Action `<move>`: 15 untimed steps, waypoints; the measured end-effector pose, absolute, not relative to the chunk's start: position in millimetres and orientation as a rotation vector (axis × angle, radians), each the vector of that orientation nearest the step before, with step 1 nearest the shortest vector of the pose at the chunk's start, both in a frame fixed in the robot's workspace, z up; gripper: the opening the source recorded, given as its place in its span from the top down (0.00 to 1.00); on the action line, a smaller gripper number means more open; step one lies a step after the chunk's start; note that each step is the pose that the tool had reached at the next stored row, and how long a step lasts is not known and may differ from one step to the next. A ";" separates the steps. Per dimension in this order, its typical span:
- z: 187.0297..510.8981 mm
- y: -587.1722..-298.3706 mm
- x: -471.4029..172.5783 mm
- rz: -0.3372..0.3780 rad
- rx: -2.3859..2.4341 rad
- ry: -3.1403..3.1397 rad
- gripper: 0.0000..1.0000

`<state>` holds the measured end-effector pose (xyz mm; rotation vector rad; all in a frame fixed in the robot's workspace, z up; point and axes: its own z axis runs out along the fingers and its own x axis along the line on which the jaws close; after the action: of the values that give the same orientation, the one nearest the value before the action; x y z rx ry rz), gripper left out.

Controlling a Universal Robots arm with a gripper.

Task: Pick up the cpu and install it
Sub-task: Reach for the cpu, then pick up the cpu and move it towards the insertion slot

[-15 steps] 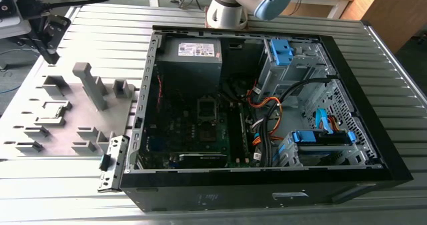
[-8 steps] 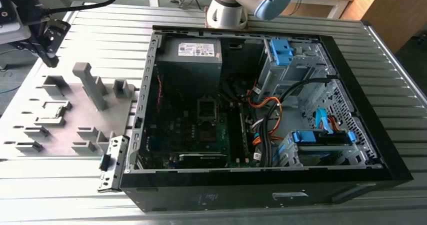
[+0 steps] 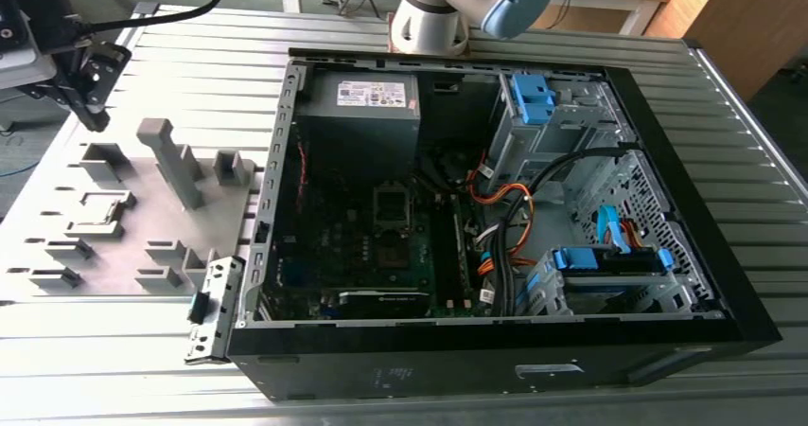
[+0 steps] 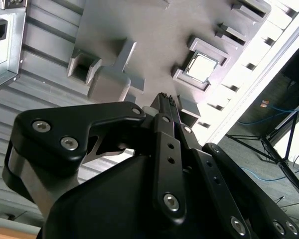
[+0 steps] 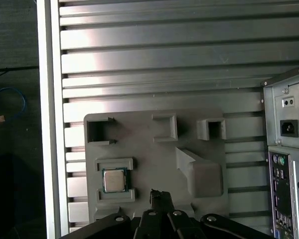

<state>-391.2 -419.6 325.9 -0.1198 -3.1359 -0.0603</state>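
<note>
In the exterior view, your gripper (image 3: 96,118) hangs above the far edge of the grey fixture plate (image 3: 221,213). The plate lies on the ribbed tabletop (image 3: 114,350), just beside the open computer case (image 3: 505,346). In the first wrist view, the cpu (image 5: 114,180) sits flat in its bracketed nest near the plate's outer edge. The jaws are together and apart from it. In the second wrist view, the cpu (image 4: 200,67) lies untouched, with raised blocks (image 4: 107,74) near it.
</note>
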 end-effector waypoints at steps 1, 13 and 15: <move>325.7 -419.6 -391.5 -0.061 -0.120 -3.136 0.89; 327.2 -419.6 -392.4 -0.060 -0.117 -3.136 0.89; 327.4 -419.6 -392.6 -0.060 -0.117 -3.136 0.89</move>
<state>-392.6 -419.6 327.4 -0.1170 -3.1361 -0.0601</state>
